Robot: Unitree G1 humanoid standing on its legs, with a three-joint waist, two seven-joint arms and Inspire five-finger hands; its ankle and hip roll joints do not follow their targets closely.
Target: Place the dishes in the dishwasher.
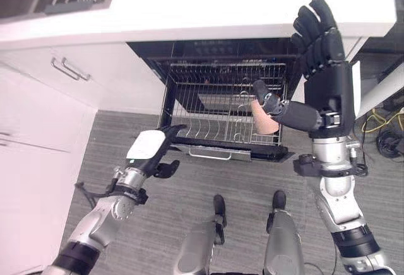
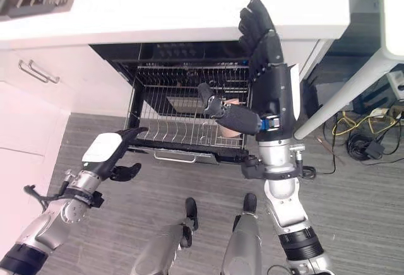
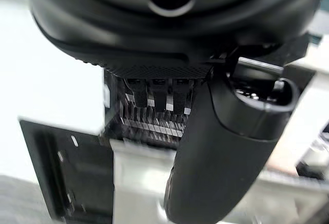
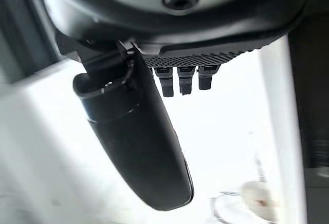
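Your open dishwasher [image 1: 221,67] sits under the white countertop [image 1: 208,0], with its shiny wire rack [image 1: 224,108] pulled out over the grey wood-grain floor [image 1: 189,180]. A peach-coloured cup [image 1: 266,118] stands in the rack's right part, just behind the right thumb, so whether they touch you can't tell. Your dark right hand [image 1: 322,41] is raised in front of the countertop edge, above the rack's right corner, fingers relaxed and holding nothing. Your left hand [image 1: 151,152], with its smooth white cover, hangs at the rack's front left corner, fingers loose and empty. White cabinet doors with metal bar handles [image 1: 69,69] sit left of the dishwasher.
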